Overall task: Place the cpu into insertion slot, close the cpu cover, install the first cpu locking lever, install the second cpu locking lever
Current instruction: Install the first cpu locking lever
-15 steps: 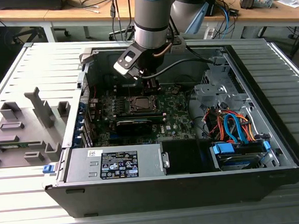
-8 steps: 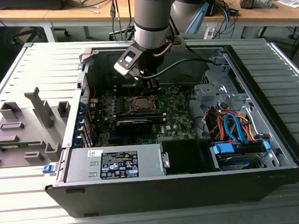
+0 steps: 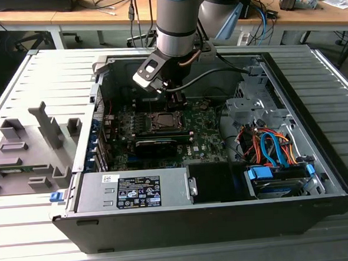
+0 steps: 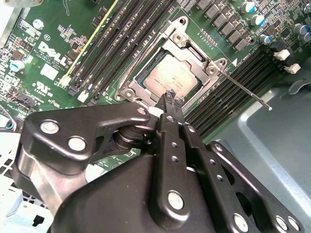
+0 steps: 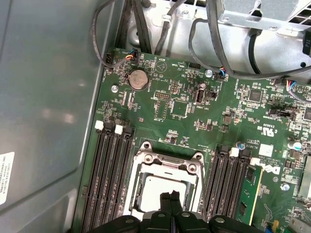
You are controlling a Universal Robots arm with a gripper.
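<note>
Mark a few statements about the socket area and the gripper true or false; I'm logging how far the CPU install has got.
1. The cpu lies in the insertion slot. True.
2. The cpu cover stands raised off the chip. False: it lies flat, framing the cpu.
3. The gripper has its fingers spread wide. False: they are shut together, with the tips at the cover's edge.
4. A thin lever rod sticks out sideways from a corner of the socket. True.
</note>
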